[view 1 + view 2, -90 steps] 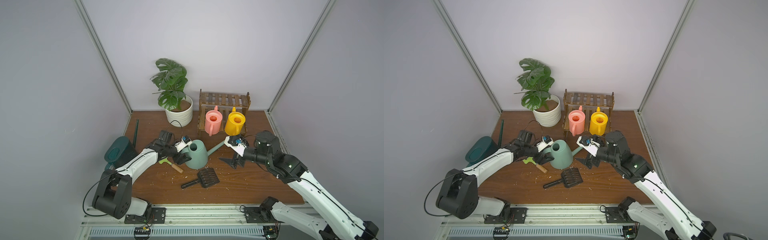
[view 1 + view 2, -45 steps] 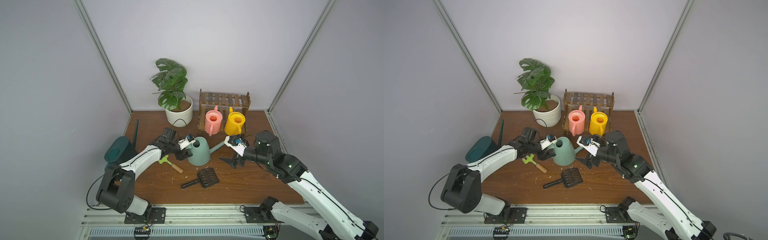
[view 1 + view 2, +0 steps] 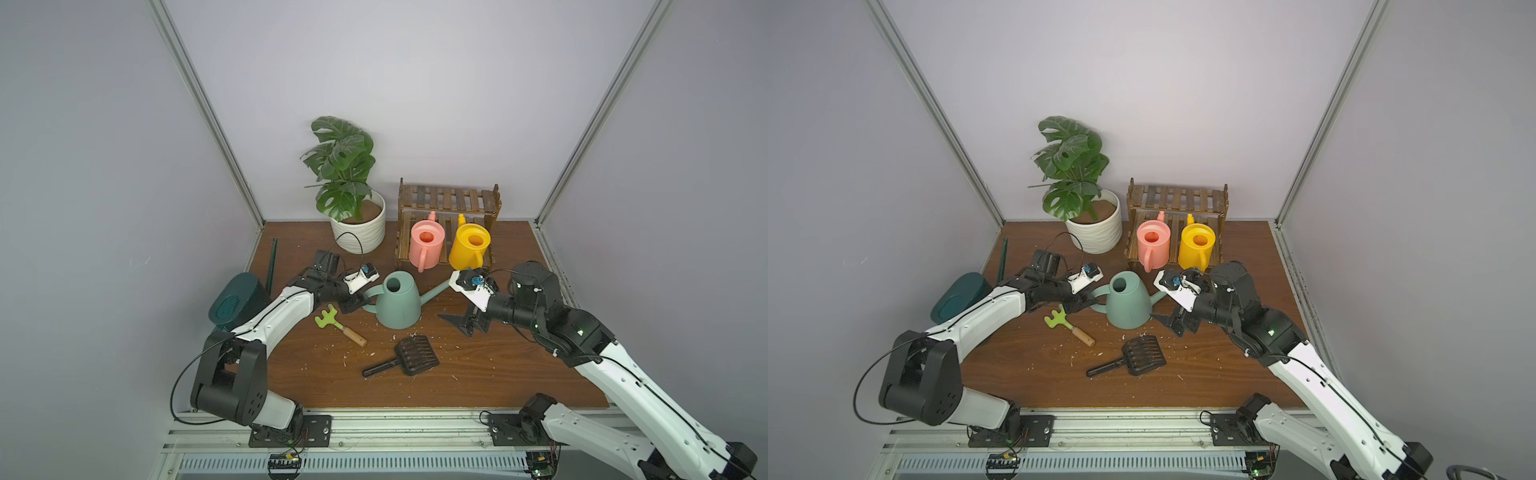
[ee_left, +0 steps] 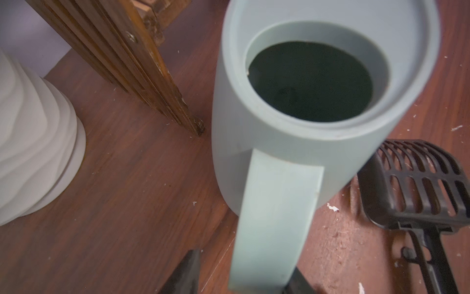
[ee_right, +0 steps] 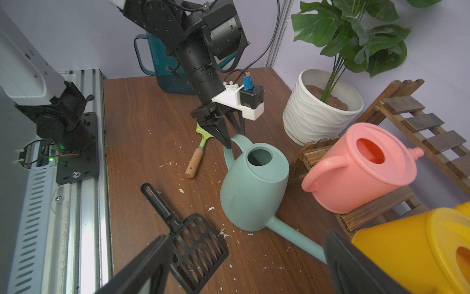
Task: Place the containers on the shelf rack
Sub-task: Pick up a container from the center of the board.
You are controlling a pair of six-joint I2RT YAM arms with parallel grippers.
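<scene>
In both top views the sage-green can (image 3: pixel 397 305) stands upright on the table (image 3: pixel 498 374), in front of the shelf rack (image 3: pixel 449 197) and apart from it. The pink can (image 3: pixel 426 245) and the yellow can (image 3: pixel 467 247) stand side by side on the lower tier of the rack. The teal can (image 3: pixel 237 301) stands at the left edge of the table, behind the left arm, well apart from the rack. The left gripper (image 3: pixel 353 301) is at the handle of the sage-green can, and the right gripper (image 3: pixel 461 326) is high over the table just beside its spout. In the left wrist view the handle runs between the two dark fingers (image 4: pixel 183 275); one finger has a clear gap to it, so the jaws are not clamped on it. The white pot (image 4: pixel 33 142) and the black scoop (image 4: pixel 417 185) are near. In the right wrist view the right gripper's fingers (image 5: pixel 142 269) are spread wide and hold nothing; the spout ends near one of them. The left gripper straddles the handle here, beside a green rake (image 5: pixel 198 152).
</scene>
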